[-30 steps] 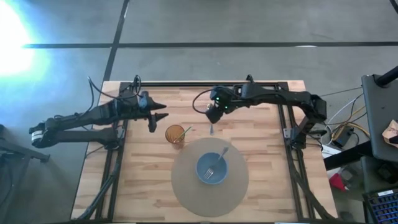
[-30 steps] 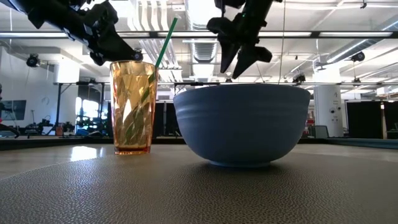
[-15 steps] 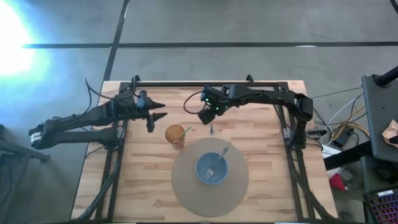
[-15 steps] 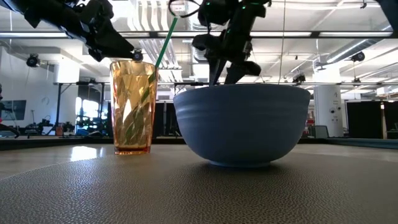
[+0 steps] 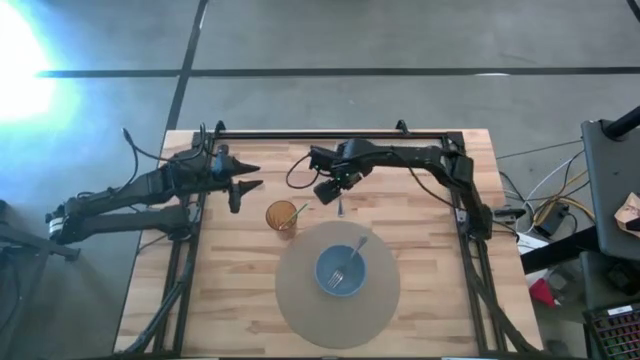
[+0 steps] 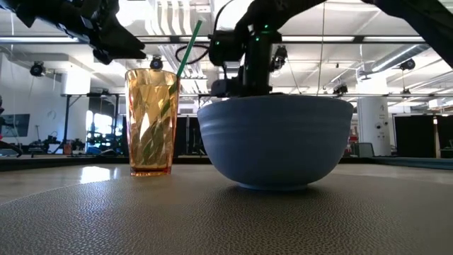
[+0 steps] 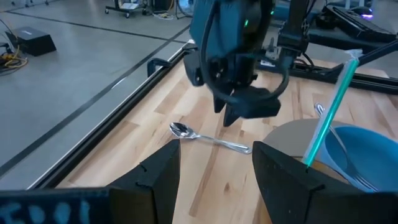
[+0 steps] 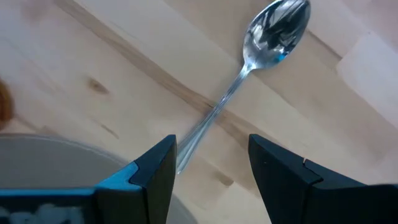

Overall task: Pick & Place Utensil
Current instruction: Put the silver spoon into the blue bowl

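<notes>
A metal spoon (image 8: 249, 59) lies flat on the wooden table, just beyond the far edge of the round grey mat (image 5: 300, 300). In the left wrist view the spoon (image 7: 208, 138) shows below my right gripper (image 7: 239, 109). My right gripper (image 8: 211, 142) hovers open directly above the spoon's handle, one finger to each side, touching nothing. My left gripper (image 5: 238, 190) waits open above the table, left of the amber cup (image 5: 282, 215). A blue bowl (image 5: 341, 270) on the mat holds a fork (image 5: 348, 262).
The amber cup (image 6: 151, 120) with a green straw (image 7: 326, 118) stands at the mat's far-left edge, close to the spoon. The blue bowl (image 6: 276, 142) sits mid-mat. A black frame rail (image 5: 330, 134) runs along the table's far side. Bare wood lies left and right of the mat.
My right gripper has swung toward the table's left and come down toward the spoon, dropping behind the bowl's rim in the low view. My left gripper has drawn back slightly toward the table's left. The spoon, cup and bowl have stayed where they were.
</notes>
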Tool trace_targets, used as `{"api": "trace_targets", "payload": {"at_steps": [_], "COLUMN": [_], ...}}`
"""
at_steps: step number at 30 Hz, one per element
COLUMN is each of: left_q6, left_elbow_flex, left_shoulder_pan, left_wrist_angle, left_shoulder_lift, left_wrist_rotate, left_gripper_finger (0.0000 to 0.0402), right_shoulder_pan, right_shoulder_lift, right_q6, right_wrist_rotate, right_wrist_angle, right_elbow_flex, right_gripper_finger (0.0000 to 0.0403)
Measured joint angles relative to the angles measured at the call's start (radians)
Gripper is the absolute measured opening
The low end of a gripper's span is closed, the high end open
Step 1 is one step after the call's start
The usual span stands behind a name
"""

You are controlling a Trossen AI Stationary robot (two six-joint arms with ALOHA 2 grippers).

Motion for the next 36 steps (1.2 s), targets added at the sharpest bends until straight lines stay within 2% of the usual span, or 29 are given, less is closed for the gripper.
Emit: {"api": "trace_targets", "payload": {"at_steps": [10,19,36], "left_q6": [0.003,0.003,0.004], "left_elbow_flex": [0.0,0.0,0.0], "left_shoulder_pan": [0.0,0.0,0.0], "left_wrist_angle": [-0.016,-0.016,-0.017], "left_shoulder_lift": [-0.019,-0.019,-0.018], "left_wrist_rotate": [0.0,0.0,0.0], "left_gripper_finger": [0.0193,0.0193,0.0193], "right_shoulder_pan": [-0.002,-0.005,-0.002], "right_shoulder_lift": [0.049,0.049,0.05], "right_q6": [0.045,0.091,0.131], "right_wrist_rotate": [0.003,0.078,0.089], "right_wrist_angle": [0.004,0.016,0.097], "right_elbow_flex": [0.008,-0.005,-0.067], "right_gripper_finger": [0.0194,0.0194,0.0194]}}
